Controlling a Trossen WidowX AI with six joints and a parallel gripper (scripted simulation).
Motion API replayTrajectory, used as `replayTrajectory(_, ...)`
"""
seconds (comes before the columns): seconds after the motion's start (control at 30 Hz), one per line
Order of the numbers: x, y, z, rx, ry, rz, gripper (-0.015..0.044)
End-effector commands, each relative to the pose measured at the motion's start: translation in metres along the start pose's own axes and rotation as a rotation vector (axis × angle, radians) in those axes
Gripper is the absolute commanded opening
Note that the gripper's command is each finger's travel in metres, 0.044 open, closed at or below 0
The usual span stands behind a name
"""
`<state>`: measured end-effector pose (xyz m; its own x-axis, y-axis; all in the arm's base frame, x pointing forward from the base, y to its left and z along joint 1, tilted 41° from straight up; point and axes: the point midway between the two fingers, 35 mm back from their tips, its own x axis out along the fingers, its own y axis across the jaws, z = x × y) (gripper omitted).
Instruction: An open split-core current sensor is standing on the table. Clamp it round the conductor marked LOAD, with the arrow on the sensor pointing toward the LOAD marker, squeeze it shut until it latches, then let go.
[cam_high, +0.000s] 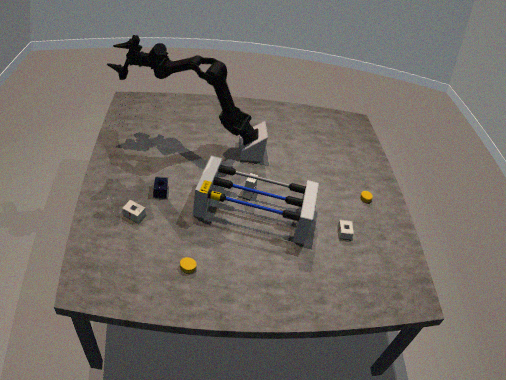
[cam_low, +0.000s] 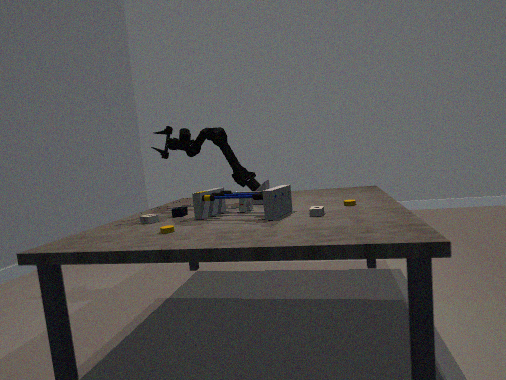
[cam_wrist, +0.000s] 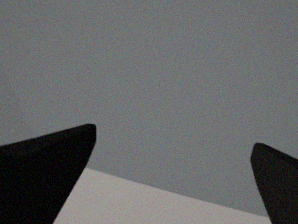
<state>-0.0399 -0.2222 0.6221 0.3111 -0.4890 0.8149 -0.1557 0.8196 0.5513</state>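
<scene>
My gripper (cam_high: 112, 55) (cam_low: 153, 140) (cam_wrist: 173, 142) is open and empty, high above the table's far left edge. A tall whitish piece (cam_high: 250, 184) (cam_low: 245, 204), apparently the open sensor, stands behind the blue conductors, partly hidden; its arrow is unreadable. A rack's left end block (cam_high: 201, 205) (cam_low: 199, 207) and right end block (cam_high: 306, 220) (cam_low: 278, 202) carry a grey conductor (cam_high: 265, 179) at the back and two blue ones. The front blue conductor (cam_high: 255, 205) has a yellow collar (cam_high: 216, 195) (cam_low: 208, 198) at its left end. A yellow label (cam_high: 205, 186) lies on the left block; its lettering is too blurred to read.
A dark blue block (cam_high: 160, 188) (cam_low: 179, 212) and a white block (cam_high: 134, 211) (cam_low: 149, 219) stand left of the rack. Another white block (cam_high: 346, 230) (cam_low: 316, 211) is on the right. Yellow discs (cam_high: 188, 265) (cam_high: 366, 196) lie front left and right. The arm's base (cam_high: 256, 149) is behind the rack.
</scene>
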Motion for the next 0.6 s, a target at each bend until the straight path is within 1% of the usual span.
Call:
replayTrajectory(0.0, 0.000, -0.001, -0.001, 0.001, 0.001, 0.000, 0.0426)
replayTrajectory(0.03, 0.001, -0.004, -0.005, 0.003, 0.003, -0.001, 0.0440)
replayTrajectory(0.23, 0.010, -0.039, -0.052, 0.026, 0.046, -0.026, 0.0440)
replayTrajectory(0.4, 0.011, -0.066, -0.102, 0.018, 0.105, -0.073, 0.0440)
replayTrajectory(0.57, 0.002, -0.087, -0.161, -0.017, 0.199, -0.130, 0.0440)
